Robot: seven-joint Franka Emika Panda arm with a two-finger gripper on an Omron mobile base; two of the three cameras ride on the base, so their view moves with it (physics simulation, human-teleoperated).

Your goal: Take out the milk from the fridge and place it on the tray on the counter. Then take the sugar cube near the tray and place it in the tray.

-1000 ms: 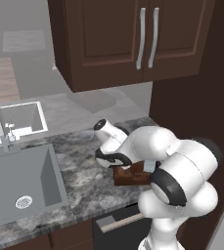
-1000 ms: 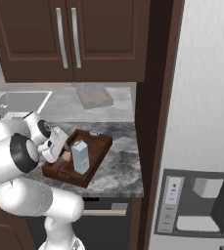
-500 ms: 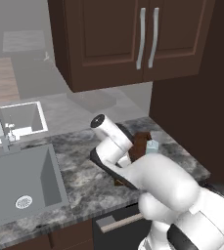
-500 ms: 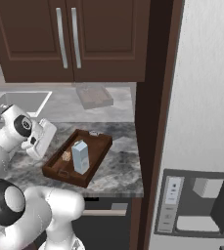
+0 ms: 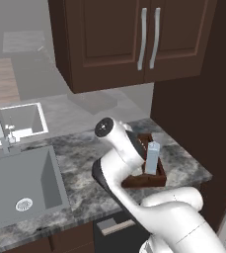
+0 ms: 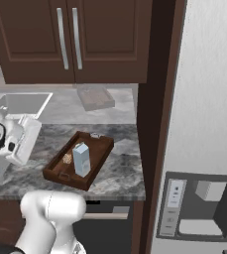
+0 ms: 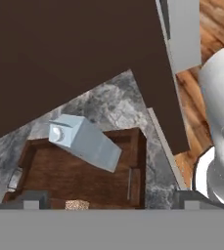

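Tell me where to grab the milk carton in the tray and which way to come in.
Grip the milk carton across its flat side walls, just under the gabled top, coming down from above. It stands upright in the tray, whose low sides leave the upper carton exposed. The sugar cube lies close beside it, so a low side approach risks knocking it. The gripper is open.

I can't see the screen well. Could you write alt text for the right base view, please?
A pale blue milk carton stands upright in a dark wooden tray on a grey stone counter, with a tiny tan sugar cube in the tray to its left. The robot's white arm is at the left; dark cabinets hang above and a closed fridge stands right.
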